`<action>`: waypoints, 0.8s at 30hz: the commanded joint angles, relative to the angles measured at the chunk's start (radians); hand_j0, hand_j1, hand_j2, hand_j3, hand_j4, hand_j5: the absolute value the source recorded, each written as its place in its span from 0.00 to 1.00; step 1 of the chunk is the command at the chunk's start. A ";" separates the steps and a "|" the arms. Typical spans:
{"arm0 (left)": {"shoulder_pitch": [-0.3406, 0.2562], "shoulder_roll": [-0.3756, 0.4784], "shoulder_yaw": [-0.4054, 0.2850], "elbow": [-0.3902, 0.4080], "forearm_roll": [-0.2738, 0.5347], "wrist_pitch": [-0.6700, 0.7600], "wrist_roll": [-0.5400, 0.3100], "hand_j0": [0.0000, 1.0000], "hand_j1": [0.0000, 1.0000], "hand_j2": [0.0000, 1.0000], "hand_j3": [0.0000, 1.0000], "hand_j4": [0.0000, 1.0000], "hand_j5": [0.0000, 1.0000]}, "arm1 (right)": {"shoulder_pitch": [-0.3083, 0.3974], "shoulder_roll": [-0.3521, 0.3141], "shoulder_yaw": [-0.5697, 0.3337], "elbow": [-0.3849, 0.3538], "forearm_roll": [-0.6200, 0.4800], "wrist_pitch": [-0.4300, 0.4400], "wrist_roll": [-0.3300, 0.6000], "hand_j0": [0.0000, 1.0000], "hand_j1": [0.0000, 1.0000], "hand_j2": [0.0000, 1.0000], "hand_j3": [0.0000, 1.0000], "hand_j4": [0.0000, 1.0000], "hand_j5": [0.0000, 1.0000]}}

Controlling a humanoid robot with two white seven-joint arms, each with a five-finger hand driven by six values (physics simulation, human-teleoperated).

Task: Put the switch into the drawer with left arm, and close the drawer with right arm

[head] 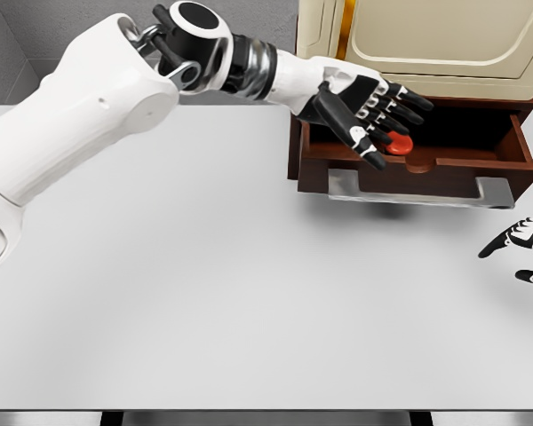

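Left hand (373, 120): hovering released over the drawer (444, 164).
Switch (400, 142): lying inside.
Right hand (524, 253): waiting released; closing remaining.

no readable text, labels, brands or numbers on anything

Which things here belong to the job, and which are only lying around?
Job: red switch under the left hand; open brown drawer; right hand waiting at the right edge.

Not the job: white table; cream cabinet behind the drawer.
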 commanded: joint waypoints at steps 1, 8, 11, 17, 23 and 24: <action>0.000 0.013 0.002 0.003 0.004 0.000 0.000 1.00 1.00 1.00 1.00 1.00 1.00 | 0.002 -0.001 0.000 0.000 -0.007 0.003 0.000 0.67 0.67 0.67 0.67 0.67 0.67; 0.008 -0.002 0.001 0.050 -0.025 -0.009 0.000 1.00 1.00 1.00 1.00 1.00 1.00 | 0.000 -0.001 0.005 0.000 -0.006 0.003 0.000 0.67 0.67 0.67 0.67 0.67 0.67; 0.009 -0.008 0.001 0.052 -0.025 -0.009 0.000 1.00 1.00 1.00 1.00 1.00 1.00 | -0.002 -0.001 0.005 0.000 -0.006 0.003 0.000 0.67 0.67 0.67 0.67 0.67 0.67; 0.012 -0.011 -0.001 0.050 -0.025 -0.006 0.000 1.00 1.00 1.00 1.00 1.00 1.00 | -0.003 -0.001 0.003 0.000 -0.006 0.003 0.000 0.67 0.67 0.67 0.67 0.67 0.67; 0.014 0.000 -0.002 0.039 -0.022 -0.006 0.000 1.00 1.00 1.00 1.00 1.00 1.00 | -0.002 -0.001 0.002 0.000 -0.006 0.003 0.000 0.67 0.67 0.67 0.67 0.67 0.67; 0.015 0.000 -0.002 0.032 -0.021 -0.006 0.000 1.00 1.00 1.00 1.00 1.00 1.00 | -0.002 -0.003 0.002 0.000 -0.006 0.003 0.000 0.67 0.67 0.67 0.67 0.67 0.67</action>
